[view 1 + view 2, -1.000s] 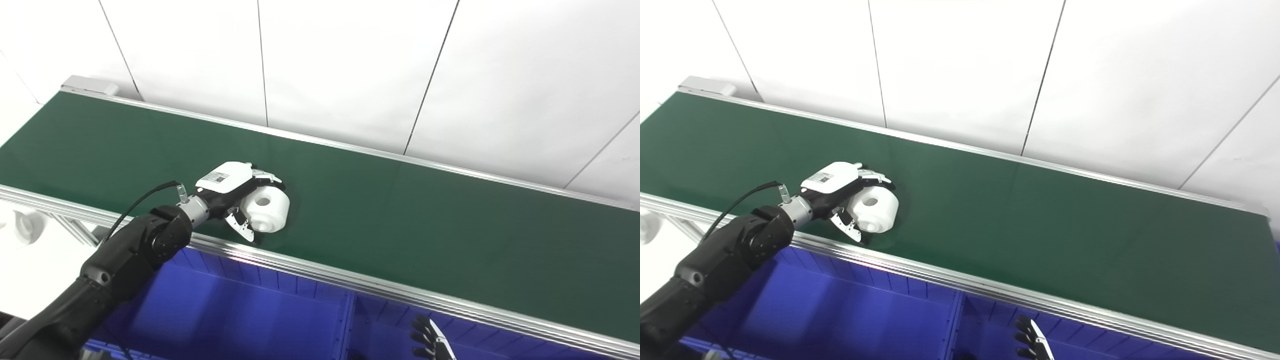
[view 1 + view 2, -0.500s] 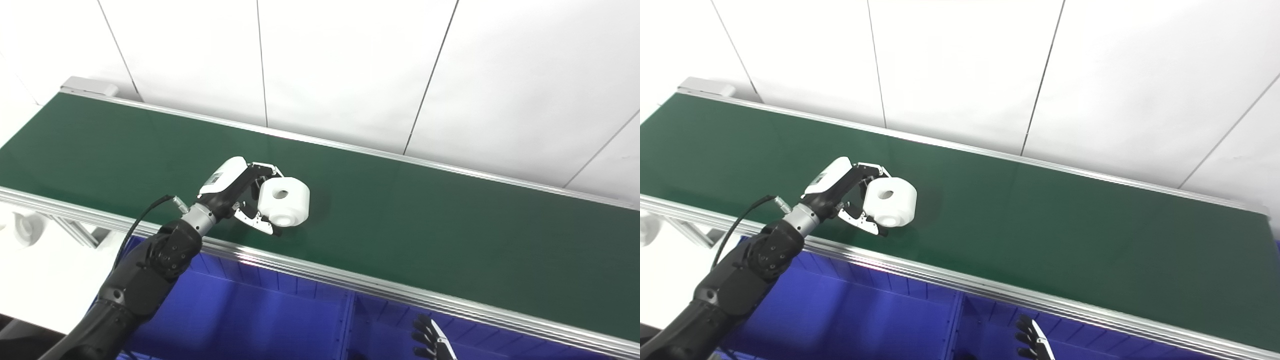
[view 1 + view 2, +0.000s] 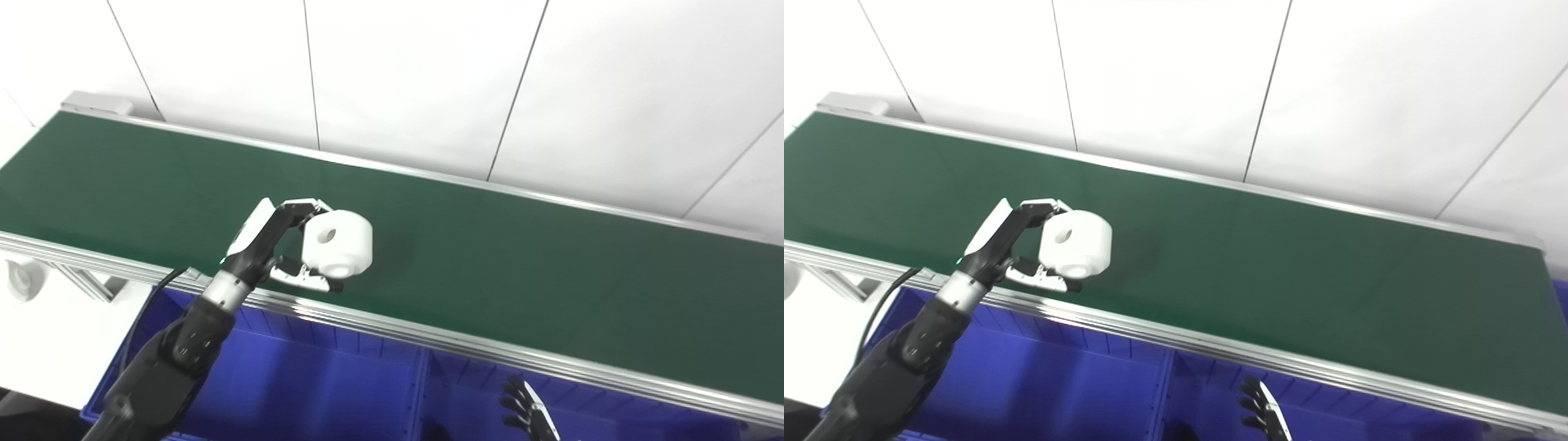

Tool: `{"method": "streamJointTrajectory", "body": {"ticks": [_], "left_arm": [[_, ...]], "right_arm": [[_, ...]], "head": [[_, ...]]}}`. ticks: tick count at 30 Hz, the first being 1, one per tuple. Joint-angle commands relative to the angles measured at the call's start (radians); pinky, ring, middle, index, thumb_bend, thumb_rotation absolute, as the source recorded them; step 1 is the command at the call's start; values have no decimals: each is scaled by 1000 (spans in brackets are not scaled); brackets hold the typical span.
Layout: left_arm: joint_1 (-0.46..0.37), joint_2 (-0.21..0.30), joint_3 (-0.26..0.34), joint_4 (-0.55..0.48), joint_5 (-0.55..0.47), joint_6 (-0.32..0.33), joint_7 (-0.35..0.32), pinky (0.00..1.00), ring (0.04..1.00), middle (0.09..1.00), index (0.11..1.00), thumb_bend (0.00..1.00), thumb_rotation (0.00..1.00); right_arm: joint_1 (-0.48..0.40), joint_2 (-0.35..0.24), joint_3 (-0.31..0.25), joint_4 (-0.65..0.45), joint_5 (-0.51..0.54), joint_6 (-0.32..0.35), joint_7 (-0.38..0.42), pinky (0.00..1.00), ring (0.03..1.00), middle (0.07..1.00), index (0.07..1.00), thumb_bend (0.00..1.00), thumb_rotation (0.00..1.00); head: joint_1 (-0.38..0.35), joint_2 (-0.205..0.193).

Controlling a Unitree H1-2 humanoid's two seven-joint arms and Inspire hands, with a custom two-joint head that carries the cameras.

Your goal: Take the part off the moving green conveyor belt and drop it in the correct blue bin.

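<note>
In the left eye view we saw our left hand point(image 3: 278, 245) clasping the white cylindrical plastic part with a centre hole point(image 3: 338, 242) at centre-left, over the green conveyor belt point(image 3: 520, 257).

In the right eye view the blue plastic bin point(image 3: 1078, 380) along the bottom had a dark object in it; our right hand point(image 3: 1262, 413) lay at the bottom edge, and we could not tell its grip.

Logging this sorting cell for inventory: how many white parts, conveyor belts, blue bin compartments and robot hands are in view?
White parts: 2 (held, off-belt at left)
Green conveyor belt: 1
Blue bin compartments: 2
Robot hands: 2 (left, right)
Total: 7
</note>
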State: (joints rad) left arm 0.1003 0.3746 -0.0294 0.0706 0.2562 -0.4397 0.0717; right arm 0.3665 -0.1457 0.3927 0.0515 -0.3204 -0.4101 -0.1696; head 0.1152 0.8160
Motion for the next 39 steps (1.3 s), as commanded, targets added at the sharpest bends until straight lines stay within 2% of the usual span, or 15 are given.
{"method": "streamJointTrajectory", "body": {"ticks": [1, 5, 8, 10, 18, 22, 26, 28, 30, 31, 32, 33, 35, 37, 39], "left_arm": [[47, 6, -8, -47, -11, -30, 11, 355, 431, 502, 491, 497, 0], [136, -8, -30, -71, -4, -29, -16, 362, 436, 500, 488, 498, 0], [171, -3, -61, -65, 22, -30, -12, 442, 463, 490, 480, 499, 0], [191, -1, -80, -62, 41, -30, -17, 432, 464, 493, 478, 498, 0], [207, 50, -197, -16, 151, -30, 73, 401, 452, 496, 480, 498, 0], [205, 47, -196, 1, 207, -17, 44, 417, 450, 488, 492, 499, 0], [190, 42, -197, 23, 262, 14, 17, 440, 444, 480, 505, 498, 0], [176, 40, -201, 23, 295, 65, -11, 450, 431, 476, 519, 498, 0], [166, 32, -206, -5, 348, 157, -52, 464, 423, 485, 529, 497, 0], [163, 30, -210, -15, 371, 186, -64, 497, 527, 495, 513, 506, 0], [160, 28, -216, -23, 399, 210, -71, 536, 608, 606, 506, 504, 17], [159, 27, -220, -27, 416, 222, -74, 628, 717, 730, 668, 566, 5], [160, 21, -228, -34, 447, 243, -72, 714, 809, 846, 785, 626, 0], [162, 16, -234, -37, 474, 247, -54, 737, 833, 877, 814, 642, 0], [166, 8, -236, -37, 494, 243, -25, 826, 890, 943, 868, 694, 63]], "right_arm": [[13, 13, -9, -50, 4, -43, 15, 717, 806, 854, 889, 599, 457], [18, 23, -19, -71, 6, -19, 38, 722, 808, 853, 890, 612, 486], [21, 34, -29, -86, 4, -4, 53, 723, 808, 851, 889, 622, 496], [22, 43, -35, -93, -2, 2, 60, 720, 804, 846, 886, 622, 494], [34, 64, -52, -122, 2, 20, 93, 722, 803, 843, 885, 623, 487], [38, 72, -59, -129, -8, 31, 102, 721, 800, 840, 884, 622, 490], [38, 77, -62, -123, -10, 22, 106, 719, 799, 839, 883, 624, 493], [35, 77, -62, -119, -7, 18, 109, 719, 800, 841, 883, 624, 495], [31, 78, -62, -115, -9, 19, 112, 719, 802, 842, 884, 624, 493], [29, 78, -62, -113, -11, 19, 112, 718, 802, 843, 885, 624, 499], [27, 78, -61, -111, -13, 19, 113, 718, 803, 844, 886, 621, 499], [26, 79, -61, -109, -14, 18, 114, 719, 804, 845, 887, 617, 495], [24, 81, -62, -108, -12, 18, 117, 724, 805, 846, 887, 627, 508], [24, 82, -64, -107, -13, 18, 118, 725, 806, 846, 887, 630, 512], [25, 83, -66, -105, -12, 17, 119, 722, 805, 847, 886, 623, 499]], "head": [[-17, 19], [-61, 54], [-73, 64], [-82, 75], [-118, 103], [-113, 104], [-104, 101], [-96, 98], [-88, 92], [-88, 91], [-89, 90], [-89, 89], [-89, 85], [-90, 83], [-94, 80]]}}
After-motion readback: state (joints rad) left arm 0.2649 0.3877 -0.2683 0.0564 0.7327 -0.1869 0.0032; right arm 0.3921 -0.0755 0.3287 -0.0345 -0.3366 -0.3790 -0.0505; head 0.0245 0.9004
